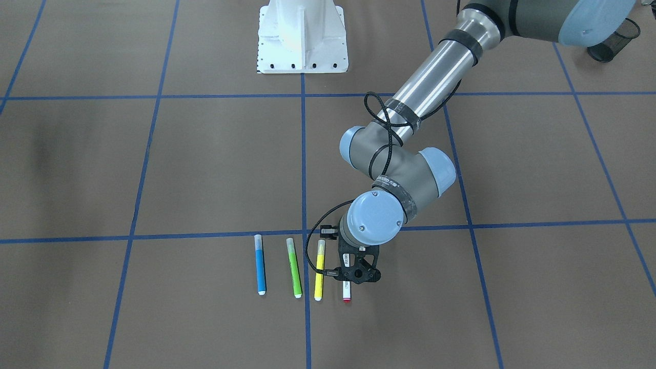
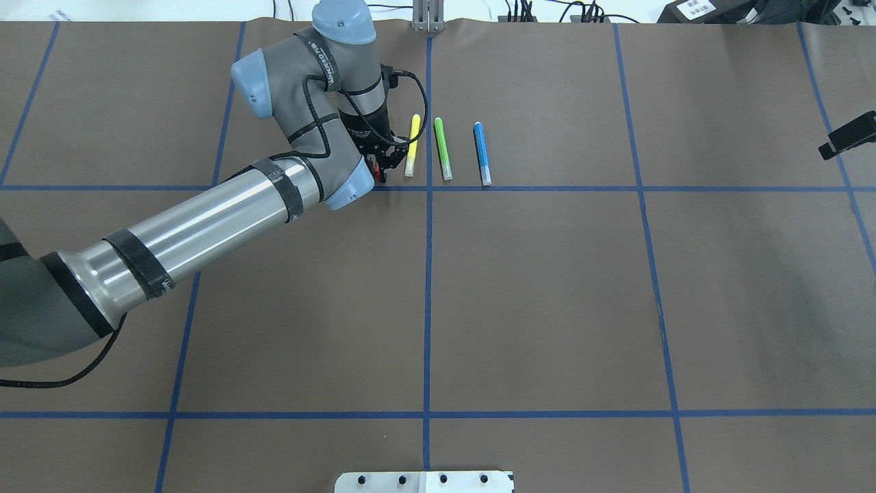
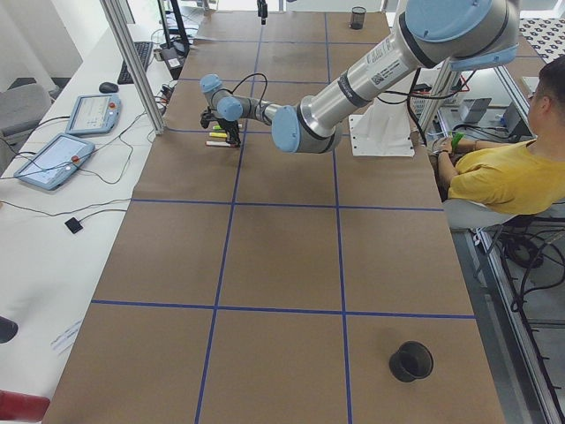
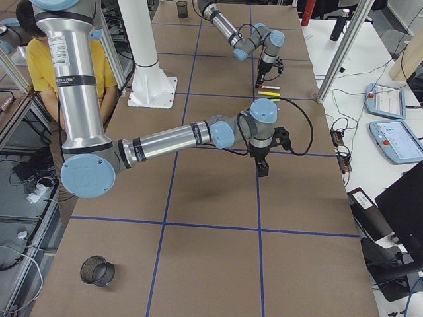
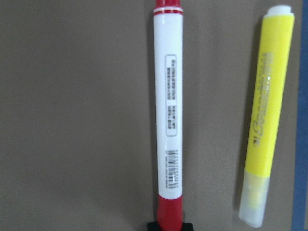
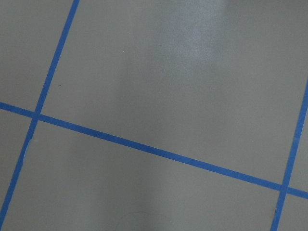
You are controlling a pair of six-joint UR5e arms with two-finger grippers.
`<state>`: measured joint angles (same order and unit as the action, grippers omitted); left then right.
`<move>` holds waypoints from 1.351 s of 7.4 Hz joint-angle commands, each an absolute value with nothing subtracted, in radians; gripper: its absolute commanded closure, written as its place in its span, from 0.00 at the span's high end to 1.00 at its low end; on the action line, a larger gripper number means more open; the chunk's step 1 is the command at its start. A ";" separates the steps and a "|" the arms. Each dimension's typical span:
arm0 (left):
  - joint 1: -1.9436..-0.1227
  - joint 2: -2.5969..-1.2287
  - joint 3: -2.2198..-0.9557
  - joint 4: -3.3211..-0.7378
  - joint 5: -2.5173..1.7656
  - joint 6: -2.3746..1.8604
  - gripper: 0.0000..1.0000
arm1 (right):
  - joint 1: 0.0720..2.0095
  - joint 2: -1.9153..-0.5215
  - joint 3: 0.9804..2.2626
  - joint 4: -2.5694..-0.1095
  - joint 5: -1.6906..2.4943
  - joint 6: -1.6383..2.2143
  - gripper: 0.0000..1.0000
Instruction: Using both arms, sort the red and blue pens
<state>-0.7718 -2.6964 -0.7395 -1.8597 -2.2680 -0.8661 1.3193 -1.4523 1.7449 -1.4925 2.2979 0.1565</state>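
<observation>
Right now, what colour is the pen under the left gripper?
Pen: white, red ends; left wrist view.

A: Pens?
B: Red pen (image 5: pixel 168 110): white barrel, red cap, barcode label. Blue pen (image 1: pixel 260 266): blue, pale cap.
A: Others?
B: Yellow marker (image 5: pixel 264 125), green marker (image 1: pixel 293 269). Table (image 2: pixel 547 294) brown, blue grid.

Desk (image 1: pixel 205 169) as I view it: brown cover, blue tape grid (image 1: pixel 303 154). Lying on it in a parallel row, none touching: blue pen (image 1: pixel 260 266), green marker (image 1: pixel 294 269), yellow marker (image 1: pixel 319 271), red pen (image 5: pixel 168 120). Also standing on it: white pedestal base (image 1: pixel 302 41), black mesh cup (image 3: pixel 411 360).
</observation>
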 commanded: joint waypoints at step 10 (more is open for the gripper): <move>-0.905 -1.971 -1.890 -1.463 -2.275 -0.737 0.00 | 1.321 -1.460 1.750 -1.491 2.301 0.158 1.00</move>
